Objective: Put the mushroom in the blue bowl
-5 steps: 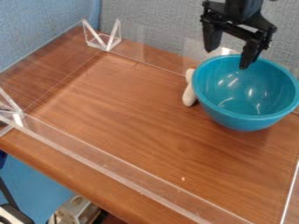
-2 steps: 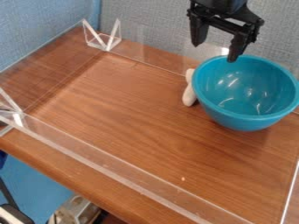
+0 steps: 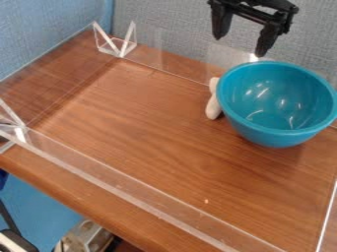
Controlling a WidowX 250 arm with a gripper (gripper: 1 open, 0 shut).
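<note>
One tool (image 3: 243, 39) is in the picture, and its two fingers stand wide apart, with nothing between them. Since the earlier pictures it has moved a little up and to the left in the view, so I judge that it is still getting into position and the picking has not begun. I count one mushroom (image 3: 212, 99), lying on the tabletop (image 3: 132, 118) just beside the blue bowl (image 3: 277, 104), on its left side in the view. I count one bowl also, upright, with no mushroom inside.
</note>
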